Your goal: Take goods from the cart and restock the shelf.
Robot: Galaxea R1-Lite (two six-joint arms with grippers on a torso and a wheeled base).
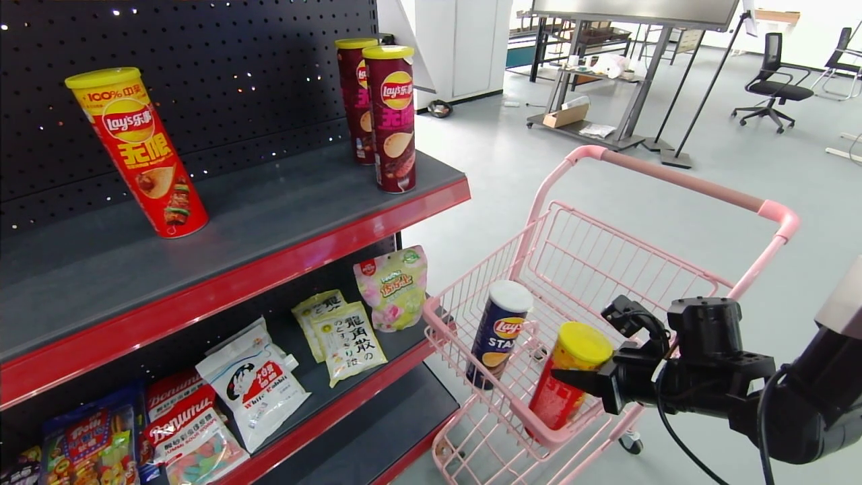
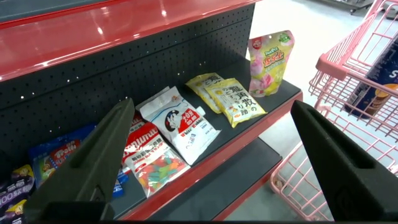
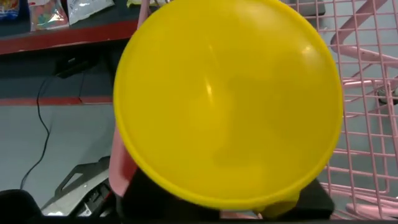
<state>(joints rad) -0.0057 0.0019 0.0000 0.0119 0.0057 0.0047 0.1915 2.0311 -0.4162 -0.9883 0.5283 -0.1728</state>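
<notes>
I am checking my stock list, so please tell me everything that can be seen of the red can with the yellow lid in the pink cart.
The red can is a tube with a flat, round yellow lid, plastic by its look. It stands leaning in the near corner of the pink cart, its lower part behind the wires. A dark blue can stands beside it, apart. The right gripper is at its upper part, just under the lid; whether it grips cannot be told.
</notes>
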